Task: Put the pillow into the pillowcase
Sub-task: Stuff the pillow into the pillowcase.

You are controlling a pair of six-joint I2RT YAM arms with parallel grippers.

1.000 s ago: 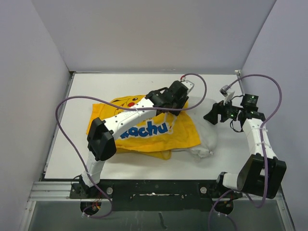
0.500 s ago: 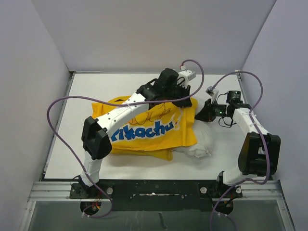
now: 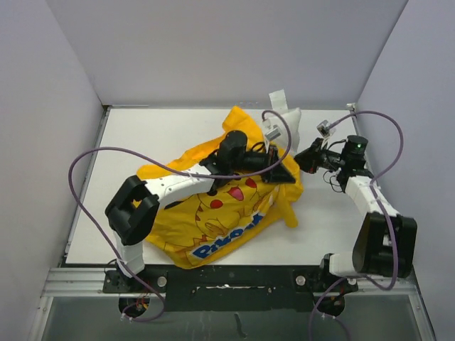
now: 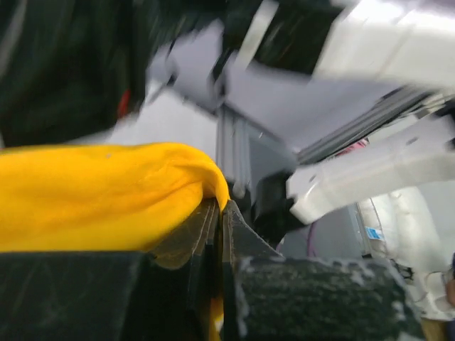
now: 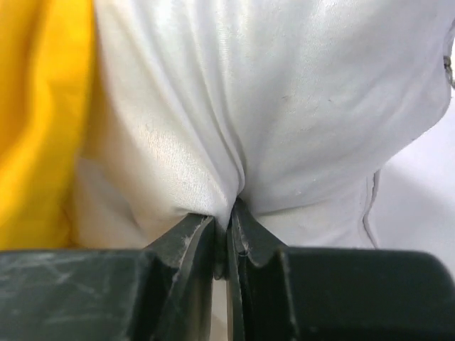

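The yellow pillowcase (image 3: 213, 213) with its cartoon face hangs raised and crumpled across the table's middle. My left gripper (image 3: 283, 175) is shut on its edge; in the left wrist view a fold of yellow pillowcase (image 4: 106, 192) is pinched where the left gripper (image 4: 220, 207) closes. The white pillow (image 3: 290, 115) shows only as a small part above the yellow cloth; the rest of it is hidden. My right gripper (image 3: 310, 158) is shut on the pillow; in the right wrist view the white pillow (image 5: 284, 106) puckers into the right gripper (image 5: 231, 207), with the yellow pillowcase (image 5: 35, 106) to the left.
White table (image 3: 142, 135) with grey walls on three sides. Purple cables (image 3: 92, 160) loop over the left side and over the right arm (image 3: 370, 202). The black base rail (image 3: 227, 280) runs along the near edge.
Both grippers have shut, the left on the pillowcase, the right on the pillow. The pillowcase has been lifted off the table and swung round, now covering most of the pillow.
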